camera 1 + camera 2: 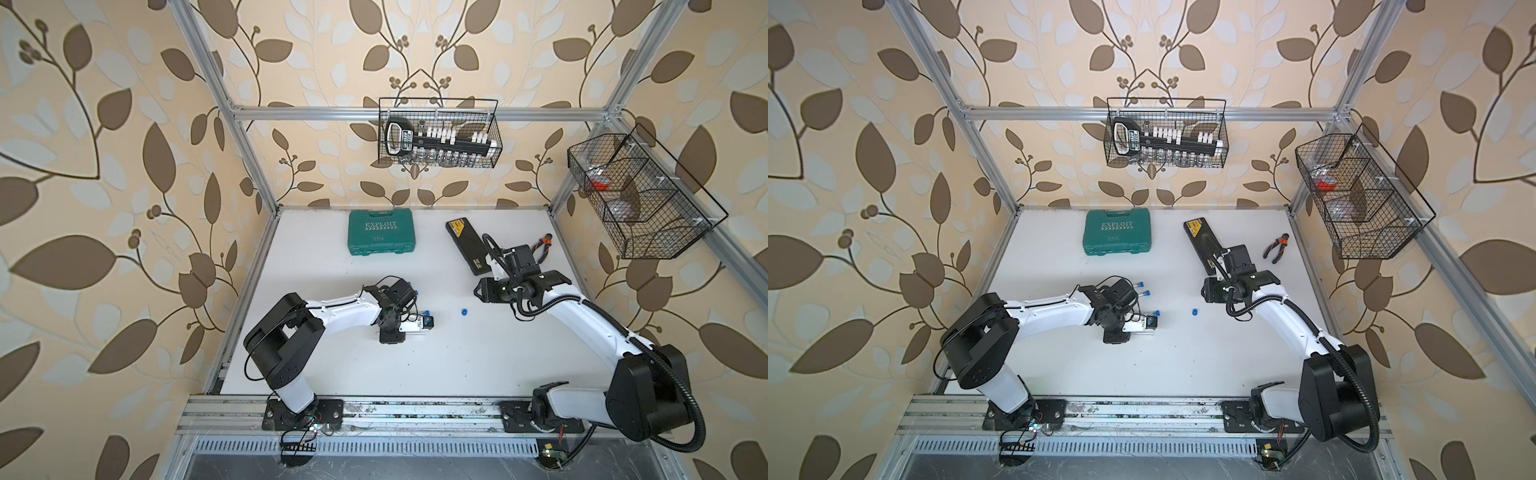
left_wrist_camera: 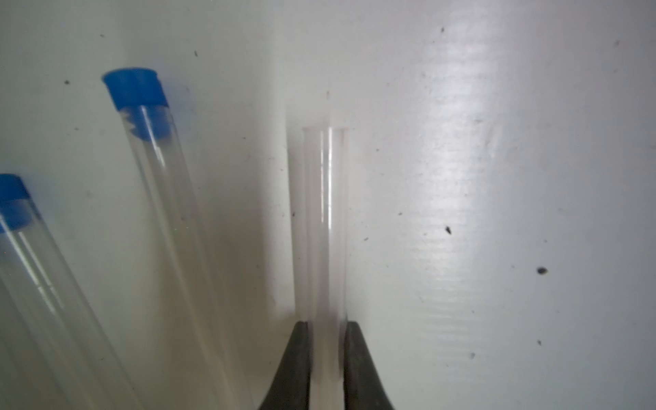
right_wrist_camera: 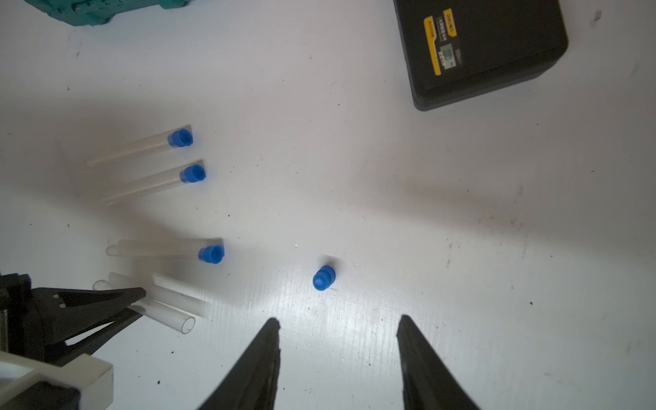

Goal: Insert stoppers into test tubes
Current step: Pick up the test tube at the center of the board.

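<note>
The left hand (image 2: 326, 324) is closed tight on a bare tube (image 2: 324, 220), its dark fingers (image 2: 296, 355) pressing the clear wall from either side; the tube's mouth is open, with no plug in it; whether it is lifted clear of the white counter (image 2: 497, 177) I cannot tell; near it lie three plugged tubes (image 3: 159, 248), each with a blue stopper (image 3: 211, 254) seated in its end, their stoppered ends toward the middle of the counter; the right hand (image 3: 337, 319) hangs apart from the left, its jaws spread wide and holding nothing; the loose stopper (image 3: 323, 278) lies alone on the counter just ahead of those fingertips, between the two hands; farther out, a black case (image 3: 490, 49) and a green case (image 1: 381, 231) sit toward the back, and pliers (image 1: 1276, 248) lie beyond the right arm.
</note>
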`<state>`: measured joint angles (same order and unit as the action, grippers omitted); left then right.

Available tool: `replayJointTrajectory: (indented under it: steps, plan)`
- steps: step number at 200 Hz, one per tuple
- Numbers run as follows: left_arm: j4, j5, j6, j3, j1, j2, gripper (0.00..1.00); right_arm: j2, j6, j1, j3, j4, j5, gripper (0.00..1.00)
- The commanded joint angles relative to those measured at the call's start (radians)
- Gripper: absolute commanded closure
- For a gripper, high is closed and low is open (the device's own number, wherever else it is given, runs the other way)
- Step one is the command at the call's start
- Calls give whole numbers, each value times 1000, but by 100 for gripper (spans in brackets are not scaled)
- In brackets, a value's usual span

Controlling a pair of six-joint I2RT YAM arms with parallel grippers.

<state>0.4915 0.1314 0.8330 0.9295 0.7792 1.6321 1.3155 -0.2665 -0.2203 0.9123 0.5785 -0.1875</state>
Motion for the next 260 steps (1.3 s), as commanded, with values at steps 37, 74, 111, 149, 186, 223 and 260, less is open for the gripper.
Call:
replayJointTrajectory:
  steps: [37,74,111,149,186,223,260]
  plan:
    - [-211,143,-110,-94,-29,-227,87,-5,-80,3,-12,-51,-494,44]
    - [-297,187,-164,-116,-34,-264,88,25,-105,-72,-11,-66,-658,41]
    - [-326,203,-187,-115,-38,-266,88,85,-86,-150,6,-46,-679,42]
    - [-332,206,-193,-112,-40,-263,87,128,-106,-192,11,-74,-676,50]
    - [-329,206,-190,-110,-40,-261,87,144,-144,-199,7,-120,-671,57]
    - [-324,204,-185,-105,-40,-255,87,163,-169,-209,12,-154,-665,69]
    - [-314,200,-179,-99,-39,-250,87,174,-174,-215,16,-165,-664,75]
